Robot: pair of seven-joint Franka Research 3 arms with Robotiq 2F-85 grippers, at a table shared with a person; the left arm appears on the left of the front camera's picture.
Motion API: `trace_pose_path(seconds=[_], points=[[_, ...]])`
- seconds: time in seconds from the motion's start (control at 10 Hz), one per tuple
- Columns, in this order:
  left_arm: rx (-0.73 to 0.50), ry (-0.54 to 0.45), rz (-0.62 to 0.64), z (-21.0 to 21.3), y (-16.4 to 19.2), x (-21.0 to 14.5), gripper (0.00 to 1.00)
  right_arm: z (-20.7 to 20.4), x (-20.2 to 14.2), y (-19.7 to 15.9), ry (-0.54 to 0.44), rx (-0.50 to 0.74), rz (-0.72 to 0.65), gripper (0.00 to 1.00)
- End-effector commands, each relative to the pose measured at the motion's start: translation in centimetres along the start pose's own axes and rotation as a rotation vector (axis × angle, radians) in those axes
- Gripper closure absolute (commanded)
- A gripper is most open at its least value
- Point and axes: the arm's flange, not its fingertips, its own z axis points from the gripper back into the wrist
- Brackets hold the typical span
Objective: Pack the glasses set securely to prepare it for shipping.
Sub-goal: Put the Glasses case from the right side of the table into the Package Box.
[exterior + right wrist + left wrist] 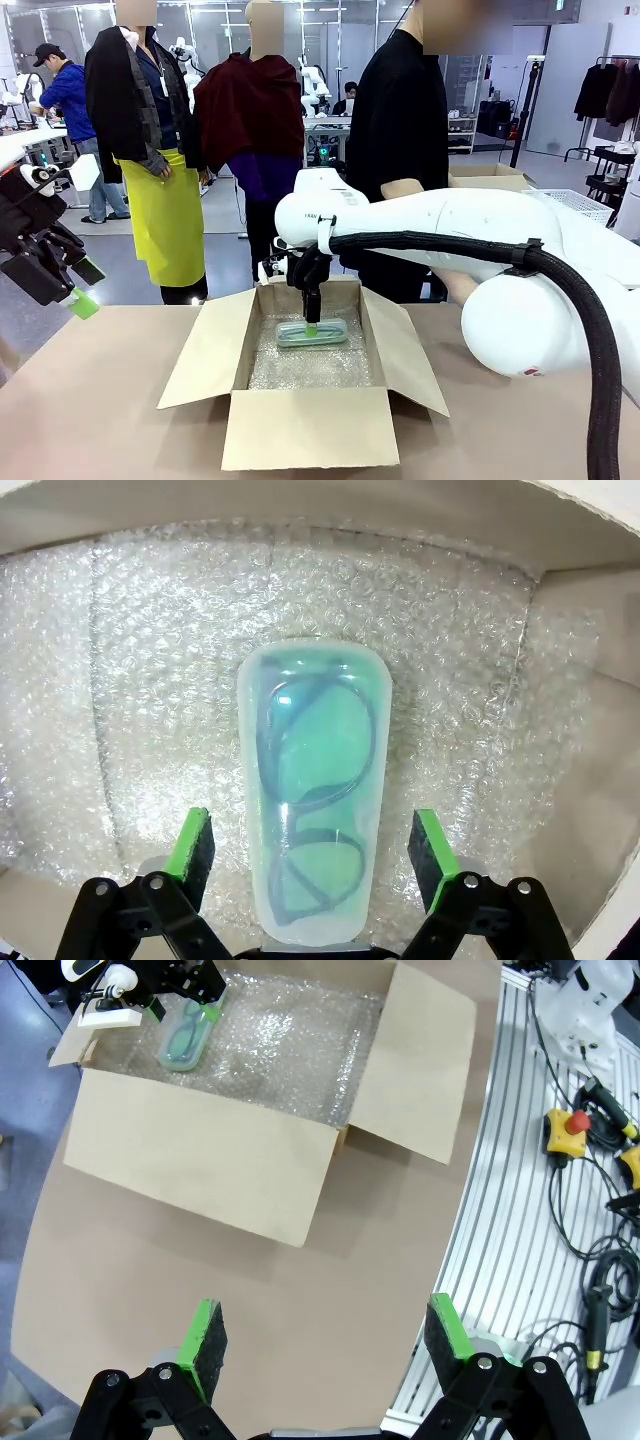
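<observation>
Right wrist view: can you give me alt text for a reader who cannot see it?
A mint-green see-through glasses case, eyeglasses visible inside, lies on the bubble wrap lining a cardboard box. The right end effector is open, one green-padded finger on each side of the case, neither touching it.

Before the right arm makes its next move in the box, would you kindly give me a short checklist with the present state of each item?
1. Mint-green case lies flat on the bubble wrap: ok.
2. Right gripper is open, with its pads apart from the case on both sides: ok.
3. Box flaps are folded outward, off the arm's path: ok.
4. Left gripper is open and well away from the box: ok.
5. Mint-green case is shut tight: cannot tell.
</observation>
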Motion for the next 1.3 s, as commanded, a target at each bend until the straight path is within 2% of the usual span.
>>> trace_pose_path(seconds=[0.0, 0.3, 0.4, 0.5, 0.7, 0.8, 0.9, 1.2], points=[[-0.009, -0.007, -0.018, 0.2, 0.1, -0.2, 0.0, 0.0, 0.2, 0.1, -0.001, -0.005, 0.001, 0.02], [-0.009, -0.007, -0.018, 0.2, 0.1, -0.2, 0.0, 0.0, 0.0, 0.0, 0.0, 0.0, 0.0, 0.02], [-0.009, -0.007, -0.018, 0.2, 0.1, -0.2, 0.0, 2.4, -0.1, 2.2, -0.015, -0.021, -0.045, 0.02], [-0.009, -0.007, -0.018, 0.2, 0.1, -0.2, 0.0, 4.8, -0.8, 5.0, 0.017, -0.062, -0.094, 0.02], [-0.009, -0.007, -0.018, 0.2, 0.1, -0.2, 0.0, 8.7, -2.5, 9.7, -0.012, -0.108, -0.186, 0.02], [-0.009, -0.007, -0.018, 0.2, 0.1, -0.2, 0.0, 10.6, -4.5, 12.5, -0.042, -0.129, -0.247, 0.02], [-0.009, -0.007, -0.018, 0.2, 0.1, -0.2, 0.0, 11.4, -6.0, 13.8, -0.041, -0.162, -0.3, 0.02], [-0.009, -0.007, -0.018, 0.2, 0.1, -0.2, 0.0, 14.8, -15.3, 18.5, -0.171, -0.21, -0.51, 0.02]])
